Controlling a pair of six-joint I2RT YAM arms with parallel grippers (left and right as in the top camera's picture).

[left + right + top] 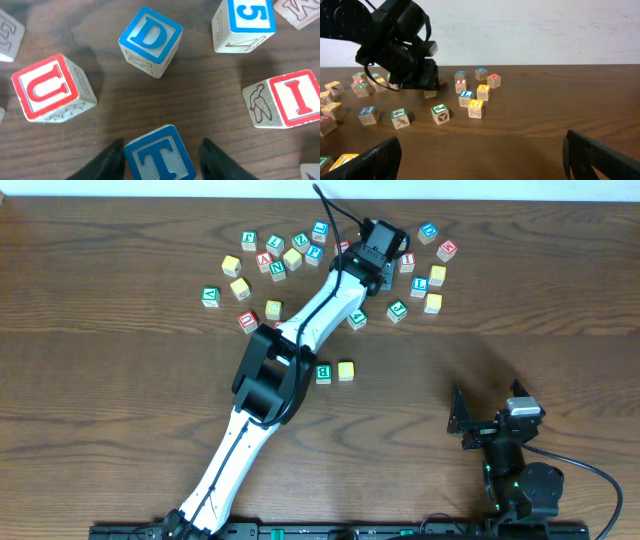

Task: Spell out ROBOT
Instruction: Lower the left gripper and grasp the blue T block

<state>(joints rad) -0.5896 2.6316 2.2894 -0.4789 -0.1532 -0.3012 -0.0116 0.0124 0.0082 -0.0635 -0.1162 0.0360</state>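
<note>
1. Right now we see the left arm stretched across the counter into the loose cluster of letter cubes on its far side.
2. In the left wrist view, the left pincer points down over the blue T cube. One dark finger stands on each side of the cube.
3. One finger seems to meet the cube's edge, while a thin strip of wood shows between the other finger and the cube. The pincer is not yet gripping the cube, only straddling it.
4. The T face looks straight up at the wrist camera.
5. Other cubes ring the blue T cube, all apart from it. In that view a blue D cube lies beyond it, a red U cube to one side, a red I cube to the other, and a blue 5 cube in the upper corner.
6. From overhead, a green-letter cube and a yellow cube sit side by side in the middle of the counter. They are just beside the left arm's elbow and well apart from the cluster. The green letter is too small for us to read with certainty.
7. The right pincer hangs over bare wood at the near right of the counter, far from every cube. Its fingers are spread wide and hold nothing.
</note>
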